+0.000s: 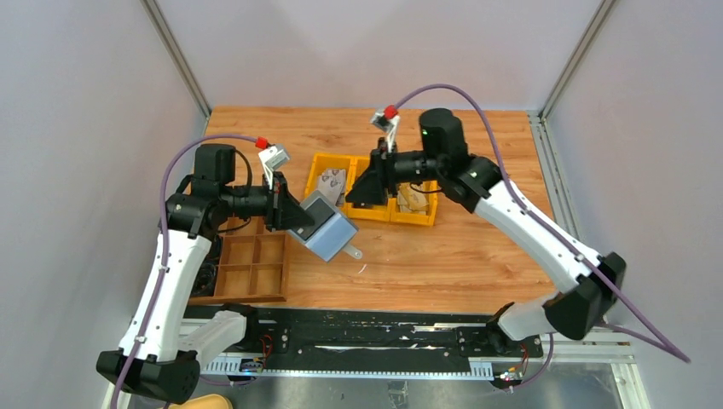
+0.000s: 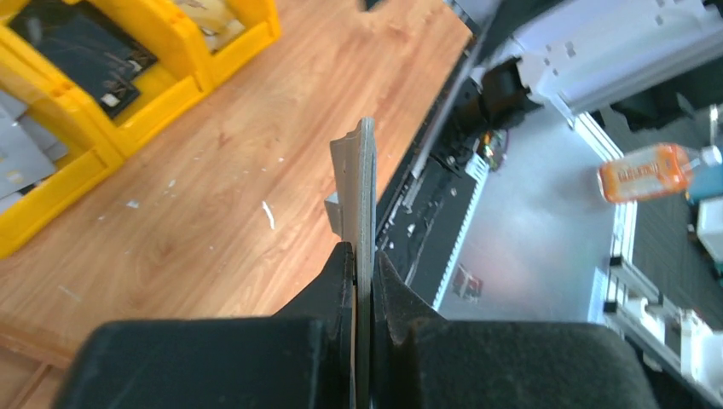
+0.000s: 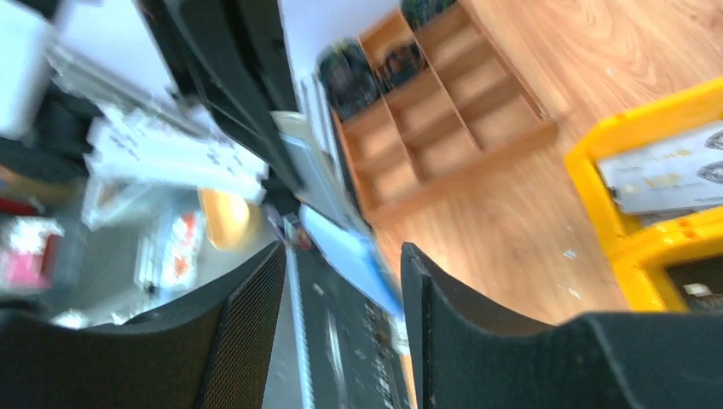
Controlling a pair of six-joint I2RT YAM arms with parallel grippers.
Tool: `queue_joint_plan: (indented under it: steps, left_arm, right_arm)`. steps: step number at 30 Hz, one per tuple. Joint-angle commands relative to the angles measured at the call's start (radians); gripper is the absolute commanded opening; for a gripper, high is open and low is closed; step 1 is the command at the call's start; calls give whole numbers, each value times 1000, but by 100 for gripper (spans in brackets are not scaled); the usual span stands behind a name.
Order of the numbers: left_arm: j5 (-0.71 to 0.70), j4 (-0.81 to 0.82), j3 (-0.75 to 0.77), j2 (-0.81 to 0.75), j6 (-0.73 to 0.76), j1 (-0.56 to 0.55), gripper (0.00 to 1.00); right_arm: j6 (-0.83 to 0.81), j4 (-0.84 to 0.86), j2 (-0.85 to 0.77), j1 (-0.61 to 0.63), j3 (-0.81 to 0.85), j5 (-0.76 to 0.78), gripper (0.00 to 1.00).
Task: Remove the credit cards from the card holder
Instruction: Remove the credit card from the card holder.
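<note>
My left gripper (image 1: 298,221) is shut on the card holder (image 1: 331,234), a grey-blue wallet with a small tab, and holds it tilted above the table. In the left wrist view the card holder (image 2: 366,183) shows edge-on, pinched between the fingers of the gripper (image 2: 362,256). My right gripper (image 1: 356,194) hangs open and empty just right of the holder, over the yellow bins. The right wrist view is blurred and shows the open gripper (image 3: 341,256) with the blue holder (image 3: 345,251) beyond it. Light grey credit cards (image 1: 331,181) and tan ones (image 1: 413,198) lie in the bins.
A row of yellow bins (image 1: 371,213) stands mid-table; it also shows in the right wrist view (image 3: 656,247). One bin holds a black item (image 2: 77,43). A brown wooden compartment tray (image 1: 251,264) sits at the left, under the left arm.
</note>
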Motion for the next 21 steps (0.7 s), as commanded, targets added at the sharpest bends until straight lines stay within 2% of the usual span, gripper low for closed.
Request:
queue_joint_plan:
  steps: [1,4,7,11,18,21]
  left_arm:
    - [-139,170,7,-9,-161,-1,0]
    - [-144,329,-31,-41,-310,1,0]
    - [-139,448,-62,-66,-396,1,0]
    - [-109,510,-73,-64,-471,1,0]
    - [-24,770,-162,-99,-689,1,0]
    - [-1,828,-180,-100,-742,1,0]
  right_arm:
    - [433,514,-124,-27,-200,45,54]
    - [662,792,-108,-19,-324,-33,50]
    - [788,991,-77,-6,-404,-54,48]
    - [880,1119,-35,-4,-440,-62,48]
    - [933,1191,21,-2,-442,-51,46]
    - [975,1252,43,-2,-438,-51,43]
